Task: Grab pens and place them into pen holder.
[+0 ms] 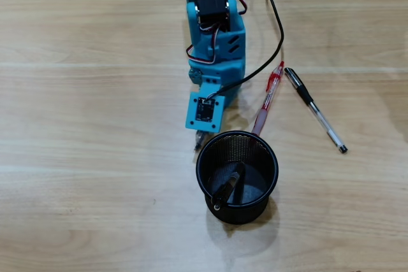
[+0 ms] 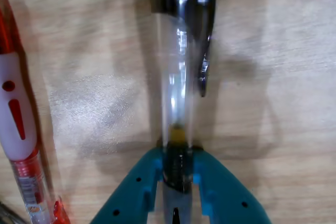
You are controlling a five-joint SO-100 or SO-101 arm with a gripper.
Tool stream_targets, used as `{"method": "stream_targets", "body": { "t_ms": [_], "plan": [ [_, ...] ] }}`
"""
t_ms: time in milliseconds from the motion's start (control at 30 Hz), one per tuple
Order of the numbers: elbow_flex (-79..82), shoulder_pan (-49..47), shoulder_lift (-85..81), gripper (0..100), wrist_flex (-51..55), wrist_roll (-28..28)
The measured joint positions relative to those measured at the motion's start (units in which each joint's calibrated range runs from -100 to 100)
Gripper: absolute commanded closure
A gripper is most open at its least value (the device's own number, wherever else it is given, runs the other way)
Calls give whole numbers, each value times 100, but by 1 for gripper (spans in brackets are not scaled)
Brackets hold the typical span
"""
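Between the teal fingers of the gripper [image 2: 177,174] sits a grey-clear pen [image 2: 177,77], pinched near its dark grip section and running straight out ahead of the jaws over the wooden table [image 2: 278,51], its clip turned to the right in the wrist view; the jaws are narrow, closed on the barrel. Just to the gripper's left in that view lies the red-clear pen [image 2: 18,129], flat on the wood. From above, a pen tip pokes out below the wrist camera; just beyond it stands the pen holder [image 1: 236,176], a black mesh cup with one dark pen [image 1: 227,189] already leaning inside; the red pen's lower end touches or slips behind the cup's rim; the black-and-clear pen [image 1: 315,111] lies farther out, apart. My worry is the grip; held so near one end, the pen could swivel as it lifts, then strike the rim and tip the cup.
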Motion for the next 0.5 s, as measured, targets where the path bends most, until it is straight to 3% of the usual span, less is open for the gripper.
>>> {"method": "stream_targets", "body": {
  "t_ms": [500],
  "plan": [
    [18,198,-68,98,43,-5]
  ]
}}
